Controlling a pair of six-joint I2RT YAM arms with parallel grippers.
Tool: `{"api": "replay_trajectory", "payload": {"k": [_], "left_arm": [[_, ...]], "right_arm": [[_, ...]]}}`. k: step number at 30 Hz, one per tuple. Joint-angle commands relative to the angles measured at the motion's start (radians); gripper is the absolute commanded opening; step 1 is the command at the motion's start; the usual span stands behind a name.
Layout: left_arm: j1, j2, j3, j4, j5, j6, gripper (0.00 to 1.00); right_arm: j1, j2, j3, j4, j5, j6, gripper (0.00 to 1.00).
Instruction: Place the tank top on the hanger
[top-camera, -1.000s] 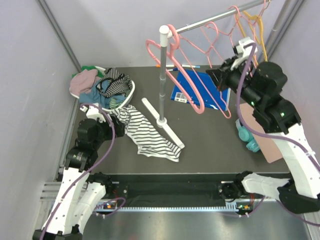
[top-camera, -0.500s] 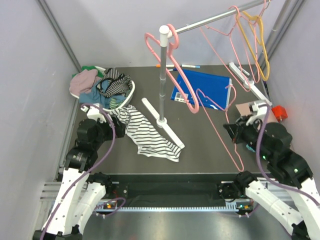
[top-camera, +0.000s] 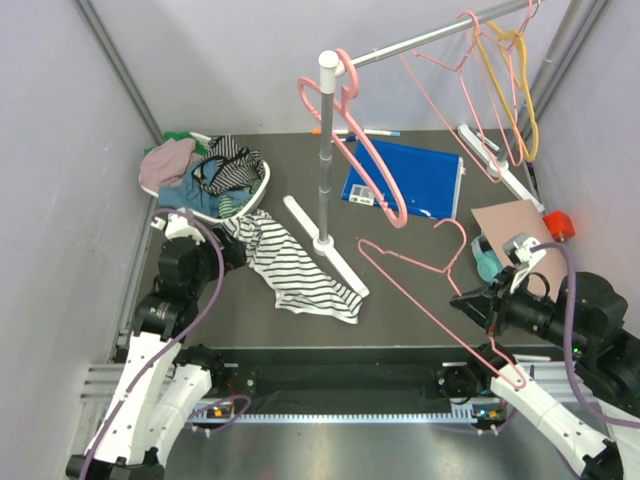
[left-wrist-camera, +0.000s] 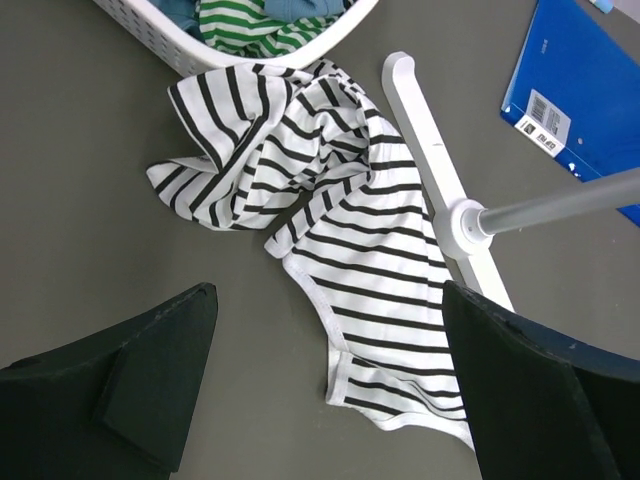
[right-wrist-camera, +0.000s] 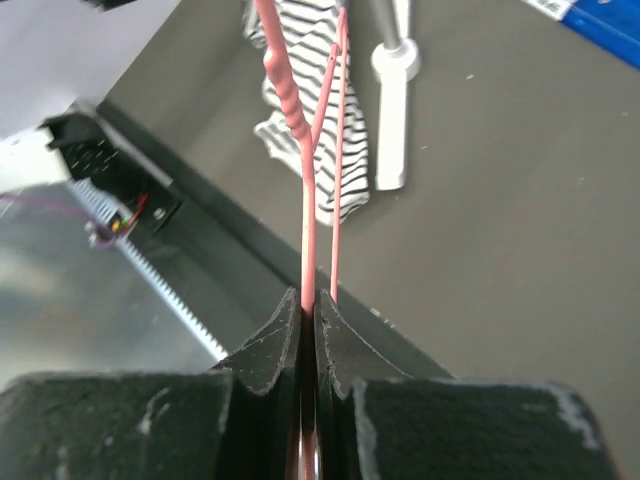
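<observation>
Hanger (right-wrist-camera: 307, 230): one, thin pink wire. The right gripper (right-wrist-camera: 308, 300) is pinching it along one long side, jaws fully closed on the wire. It is slanting across the lower right of the overhead view, hook pointing up-frame, well above the table (top-camera: 390, 320).

Left gripper (left-wrist-camera: 325, 300): jaws are standing wide apart and gripping nothing. It is hovering over the tank top (left-wrist-camera: 370, 270).

Tank top: one, lying crumpled at centre left of the overhead view. One end is touching the white basket (top-camera: 262, 185) and the other is reaching the foot of the rack stand (top-camera: 323, 150).

Change: a second ago the right gripper was up at the rail (top-camera: 420, 40) in the upper right. It has since been carrying the hanger down to the lower right, well apart from the rail. The tank top and left gripper have not been moving. Judged from this, fetching is done and threading the straps is still waiting.

Count, working outward:
- Thick pink hangers (top-camera: 375, 165) on the stand's post: at least one, possibly two overlapping.
- Thin pink wire hangers (top-camera: 462, 90) hanging on the rail: at least one.
- Yellow hanger (top-camera: 527, 110): one.
- Blue folder (top-camera: 410, 180): one.
- Basket of clothes: one.
</observation>
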Motion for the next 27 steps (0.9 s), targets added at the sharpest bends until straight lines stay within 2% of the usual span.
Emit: {"api": "replay_trajectory", "payload": {"k": [1,5,11,18,21,27], "left_arm": [[0.000,-0.018,-0.074,0.091,-0.041,-0.093,0.97],[-0.003,-0.005,-0.140,0.153,-0.020,-0.067,0.96],[-0.034,0.037,-0.232,0.258,0.045,-0.065,0.95],[-0.197,0.101,-0.267,0.283,-0.075,-0.057,0.95],[-0.233,0.112,-0.276,0.297,-0.061,-0.057,0.95],[-0.290,0.140,-0.350,0.390,-0.006,-0.088,0.88]], "right_arm": [[-0.024,0.013,0.123,-0.087,-0.191,-0.095,0.00],[-0.049,0.049,0.186,-0.150,-0.287,-0.183,0.00],[-0.082,0.079,0.206,-0.082,-0.399,-0.184,0.00],[-0.167,0.151,0.224,0.046,-0.508,-0.200,0.00],[-0.196,0.188,0.249,0.085,-0.547,-0.200,0.00],[-0.201,0.231,0.258,0.163,-0.574,-0.183,0.00]]}}
